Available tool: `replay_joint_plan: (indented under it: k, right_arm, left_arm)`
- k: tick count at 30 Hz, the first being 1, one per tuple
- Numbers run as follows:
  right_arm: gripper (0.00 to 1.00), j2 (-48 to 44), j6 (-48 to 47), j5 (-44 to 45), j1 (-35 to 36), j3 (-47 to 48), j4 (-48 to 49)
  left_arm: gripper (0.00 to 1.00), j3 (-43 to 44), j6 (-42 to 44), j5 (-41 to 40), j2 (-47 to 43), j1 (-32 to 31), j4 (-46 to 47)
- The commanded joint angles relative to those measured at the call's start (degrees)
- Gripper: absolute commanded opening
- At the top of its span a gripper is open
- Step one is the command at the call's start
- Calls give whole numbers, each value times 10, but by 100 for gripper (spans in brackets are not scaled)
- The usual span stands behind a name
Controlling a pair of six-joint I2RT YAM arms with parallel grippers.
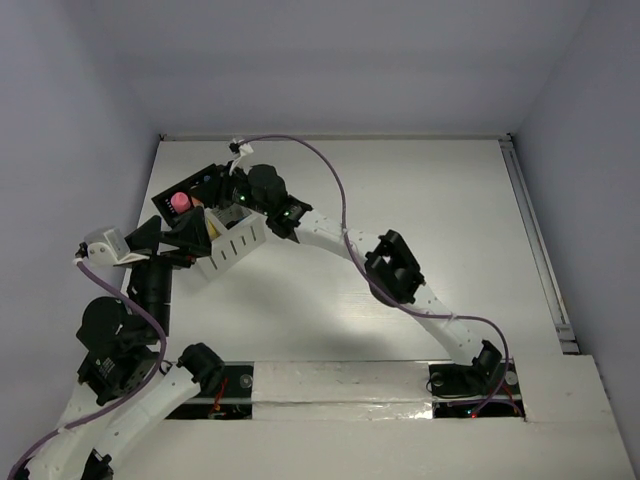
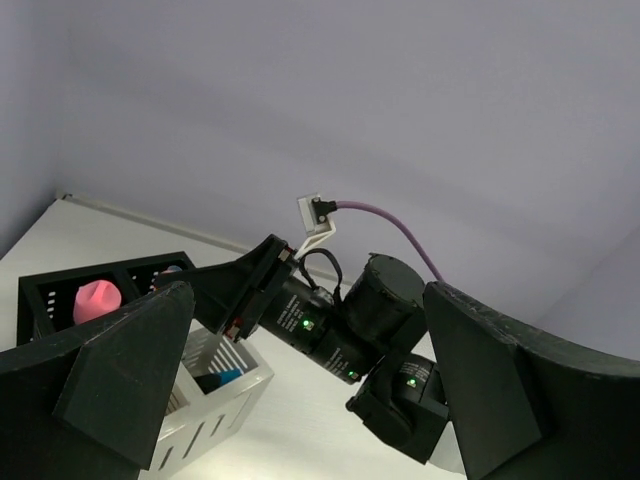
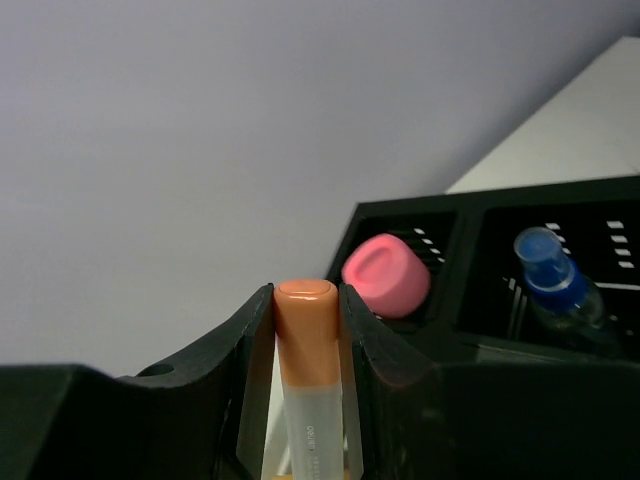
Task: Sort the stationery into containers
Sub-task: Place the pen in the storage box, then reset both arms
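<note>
The organizer (image 1: 232, 250) stands at the table's back left, black compartments behind, white slotted ones in front. My right gripper (image 1: 218, 188) hovers over the black compartments, shut on an orange-capped marker (image 3: 306, 330) with a clear body. Behind it, a pink cap (image 3: 386, 275) sticks out of one black compartment and a blue-capped bottle (image 3: 558, 290) stands in the other. The pink cap also shows in the top view (image 1: 181, 201). My left gripper (image 1: 168, 236) is open and empty just left of the organizer's white side (image 2: 225, 400), which holds a blue-tipped piece (image 2: 222, 379).
The right arm (image 1: 395, 265) stretches diagonally across the table from its base to the organizer, with a purple cable (image 1: 330, 175) looping above it. A metal rail (image 1: 535, 240) runs along the table's right edge. Walls close in the back and left.
</note>
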Motion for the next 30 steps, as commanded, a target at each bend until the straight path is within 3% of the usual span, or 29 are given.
replay_joint_plan:
  k: [1,6,8,9,12,25,30]
  right_arm:
    - [0,8,-41,16,5,33,23]
    - [2,-11,-58,7,16,-23,59]
    - [13,-25,-67,6,16,-48,77]
    - [26,-32,-75,4,16,-55,75]
    - [47,-35,-81,-3,16,-55,71]
    - [93,-164,-84,-28,21,-167,93]
    - [100,-305,-116,2,9,-326,117]
  left_arm:
    - [99,-5,18,-7,-1,0,30]
    - [99,-8,22,-9,7,0,31]
    - [99,-9,22,-13,7,0,32]
    - [99,-8,23,-15,5,0,32]
    - [99,-8,17,-17,2,0,32]
    - [99,5,1,-23,12,0,23]
    - [99,20,-15,-6,36,0,0]
